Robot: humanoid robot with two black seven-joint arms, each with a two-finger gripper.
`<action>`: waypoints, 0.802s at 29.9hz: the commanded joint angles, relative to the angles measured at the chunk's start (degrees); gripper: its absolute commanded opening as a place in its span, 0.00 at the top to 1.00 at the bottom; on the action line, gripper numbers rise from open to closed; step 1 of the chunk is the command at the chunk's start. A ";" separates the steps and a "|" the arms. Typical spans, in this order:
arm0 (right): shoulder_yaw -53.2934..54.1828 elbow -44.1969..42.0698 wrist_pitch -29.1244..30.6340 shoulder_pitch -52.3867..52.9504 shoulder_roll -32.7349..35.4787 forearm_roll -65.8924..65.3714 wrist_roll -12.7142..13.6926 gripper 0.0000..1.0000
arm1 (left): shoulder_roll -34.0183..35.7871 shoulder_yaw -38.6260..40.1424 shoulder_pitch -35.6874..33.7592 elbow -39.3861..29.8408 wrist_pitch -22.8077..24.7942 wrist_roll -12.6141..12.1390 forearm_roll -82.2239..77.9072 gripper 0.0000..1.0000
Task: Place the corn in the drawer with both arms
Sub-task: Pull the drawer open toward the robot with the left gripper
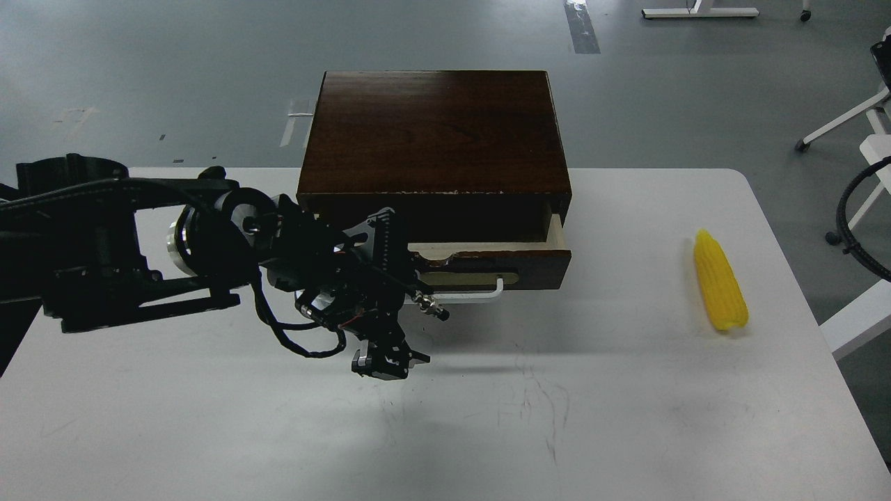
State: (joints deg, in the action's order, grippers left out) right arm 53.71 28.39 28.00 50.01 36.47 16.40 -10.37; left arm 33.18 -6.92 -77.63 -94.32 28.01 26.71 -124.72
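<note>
Drawer [487, 261] pull underway, open only a crack

Best bet is a straight pull toward the robot, so the drawer doesn't jam in the wooden box [431, 132]. Left arm reaches in low from the left, wrist bent down; left gripper [418, 296] sits at the white handle [473, 292], can't tell its opening. Corn [720, 290] lies far right on the table [626, 417].

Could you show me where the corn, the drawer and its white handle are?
corn [721, 290]: head view, middle of the yellow cob.
drawer [539, 261]: head view, dark front panel, right part.
white handle [480, 294]: head view, visible right stretch of the bar.
</note>
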 commanded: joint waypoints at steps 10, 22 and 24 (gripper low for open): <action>-0.01 -0.09 0.00 0.00 0.00 -0.05 0.00 0.00 | -0.05 0.77 0.02 0.10 -0.01 -0.43 2.90 0.03; -0.09 -0.09 0.00 0.00 0.00 -0.05 0.00 0.00 | 0.83 2.09 -0.06 0.27 -0.01 -0.61 3.08 0.03; -0.01 -0.09 0.00 0.00 0.00 -0.05 0.00 0.00 | 1.01 2.96 -0.24 0.27 -0.01 -0.61 3.08 0.03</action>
State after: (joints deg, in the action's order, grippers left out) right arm 53.66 28.29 28.00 50.01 36.47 16.35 -10.37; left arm 34.01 -4.82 -77.70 -94.07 28.00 26.14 -121.62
